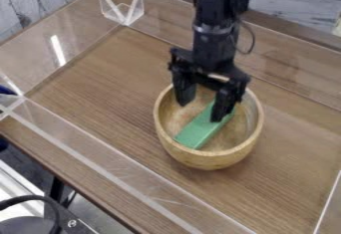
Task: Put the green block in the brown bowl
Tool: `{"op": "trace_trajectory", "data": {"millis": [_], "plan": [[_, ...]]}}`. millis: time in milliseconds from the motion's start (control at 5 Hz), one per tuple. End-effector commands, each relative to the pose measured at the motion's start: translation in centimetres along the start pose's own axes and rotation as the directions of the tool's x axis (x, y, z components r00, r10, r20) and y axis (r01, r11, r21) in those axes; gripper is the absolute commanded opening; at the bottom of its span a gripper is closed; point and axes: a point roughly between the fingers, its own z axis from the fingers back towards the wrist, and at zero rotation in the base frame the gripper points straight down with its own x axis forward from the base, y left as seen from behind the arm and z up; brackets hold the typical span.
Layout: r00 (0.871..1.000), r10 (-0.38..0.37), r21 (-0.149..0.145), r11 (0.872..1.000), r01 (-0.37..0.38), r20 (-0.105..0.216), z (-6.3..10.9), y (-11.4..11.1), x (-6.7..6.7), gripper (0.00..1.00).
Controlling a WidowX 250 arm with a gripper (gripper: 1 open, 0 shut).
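The green block (pixel 202 130) lies slanted inside the brown bowl (pixel 244 144), its lower end toward the bowl's near left wall. My gripper (pixel 206 101) hangs just above the bowl's far side with its black fingers (pixel 181 90) spread wide apart. Nothing sits between the fingers, and the block is free of them. The upper end of the block reaches below the right finger.
A clear acrylic wall (pixel 80 158) runs around the wooden table (pixel 94 89). A clear angled stand (pixel 123 7) sits at the far left corner. Black cables (pixel 27 218) lie below the table's near left edge.
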Motion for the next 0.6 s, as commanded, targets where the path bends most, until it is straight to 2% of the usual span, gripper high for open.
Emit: {"op": "trace_trajectory", "data": {"millis": [0,400], "plan": [[0.992,0.013,0.003,1.0,-0.014,0.126,4.9,0.5,0.5,1.0],[0.981,0.039,0.002,0.999,-0.04,0.191,9.4,1.6,-0.1,1.0]]}}
